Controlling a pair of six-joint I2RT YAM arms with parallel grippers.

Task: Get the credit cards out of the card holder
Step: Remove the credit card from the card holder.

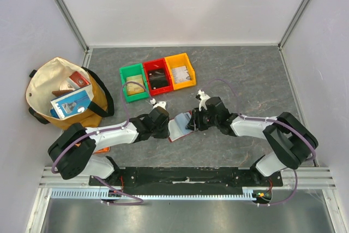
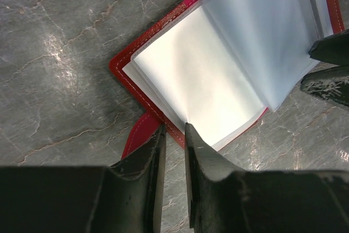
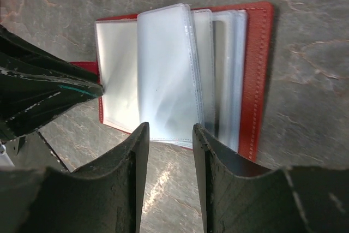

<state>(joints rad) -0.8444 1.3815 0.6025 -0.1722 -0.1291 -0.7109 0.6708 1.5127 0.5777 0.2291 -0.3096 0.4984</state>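
The card holder (image 1: 179, 126) lies open on the table between my two grippers, with a dark-red cover and pale clear sleeves fanned up. No card shows in the sleeves. In the left wrist view the holder (image 2: 207, 75) fills the top, and my left gripper (image 2: 175, 127) has its jaws almost together on the cover's near edge. In the right wrist view the holder (image 3: 163, 75) lies flat, and my right gripper (image 3: 169, 128) is open, its tips at the near edge of the sleeves. The left fingers (image 3: 54, 88) touch the left page.
Green (image 1: 134, 83), red (image 1: 158, 76) and yellow (image 1: 180, 70) bins stand in a row at the back. A cream tote bag (image 1: 65, 94) with items in it sits at the far left. An orange flat packet (image 1: 102, 149) shows under the left arm.
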